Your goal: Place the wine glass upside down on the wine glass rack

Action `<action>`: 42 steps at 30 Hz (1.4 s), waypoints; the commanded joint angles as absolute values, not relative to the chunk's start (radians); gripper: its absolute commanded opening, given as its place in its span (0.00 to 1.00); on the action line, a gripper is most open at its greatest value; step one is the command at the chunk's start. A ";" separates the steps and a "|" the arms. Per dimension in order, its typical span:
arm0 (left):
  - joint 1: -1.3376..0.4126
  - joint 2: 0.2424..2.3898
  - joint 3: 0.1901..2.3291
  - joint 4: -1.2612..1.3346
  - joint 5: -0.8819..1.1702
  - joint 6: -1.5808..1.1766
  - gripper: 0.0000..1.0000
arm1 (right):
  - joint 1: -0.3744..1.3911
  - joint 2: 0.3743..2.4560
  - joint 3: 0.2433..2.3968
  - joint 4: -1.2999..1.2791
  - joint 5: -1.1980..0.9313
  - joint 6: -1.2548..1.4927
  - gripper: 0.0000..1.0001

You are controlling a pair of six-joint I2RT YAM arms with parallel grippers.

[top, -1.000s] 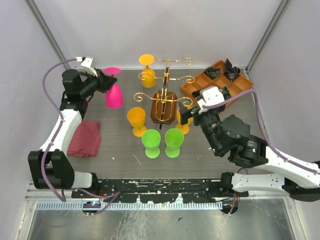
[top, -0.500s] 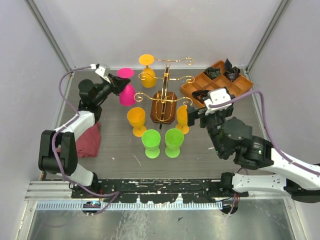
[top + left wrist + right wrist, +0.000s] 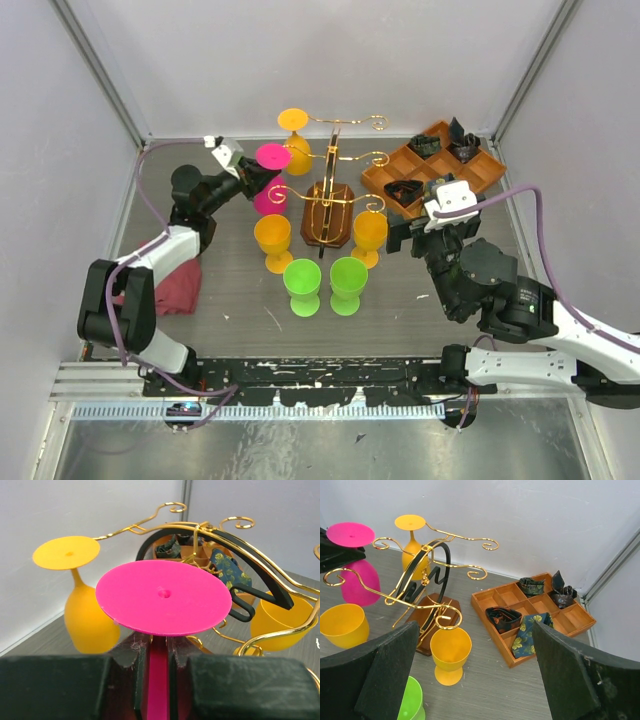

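Tabletop (image 3: 235, 295) bears an orange tray (image 3: 511, 594) of cloths (image 3: 525, 635) near the wine glass rack (image 3: 327, 203).

**Pink wine glass (image 3: 272, 156) held upside down beside the wine glass rack (image 3: 335, 195), as I see it from the console**

On my screens the glass is opaque magenta plastic. Its flat round foot is on top and roughly level, and its bowl hangs mouth-down. The left gripper (image 3: 159, 652) pinches its stem just under the foot. The glass sits at the left side of the rack, close to the curled ends of the arms there, and I cannot tell whether it touches the wire. The rack stands upright mid-table. It is thin gold wire with scroll-tipped arms reaching out to both sides and a dark curved handle, all on a dark brown wooden base.
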State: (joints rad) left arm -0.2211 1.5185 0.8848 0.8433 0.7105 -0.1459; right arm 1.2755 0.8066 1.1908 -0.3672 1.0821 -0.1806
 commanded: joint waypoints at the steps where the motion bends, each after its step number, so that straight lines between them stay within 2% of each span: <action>1: -0.254 1.575 0.920 0.891 0.746 -0.123 0.00 | 1.279 0.808 1.200 -0.333 1.110 -0.176 1.00; 7: -0.273 1.655 0.960 0.937 0.748 -0.146 0.00 | 1.279 0.808 1.202 -0.334 1.111 -0.176 1.00; 15: -0.273 1.779 0.995 1.155 0.725 -0.276 0.00 | 1.279 0.806 1.192 -0.360 1.112 -0.138 1.00; 25: -0.277 1.885 1.072 1.196 0.696 -0.299 0.00 | 1.279 0.818 1.197 -0.361 1.120 -0.138 1.00; 32: -0.265 1.915 1.067 1.207 0.603 -0.274 0.00 | 1.279 0.832 1.207 -0.371 1.121 -0.127 1.00; 42: -0.206 1.903 0.970 1.361 0.553 -0.329 0.00 | 1.279 0.840 1.221 -0.388 1.123 -0.093 1.00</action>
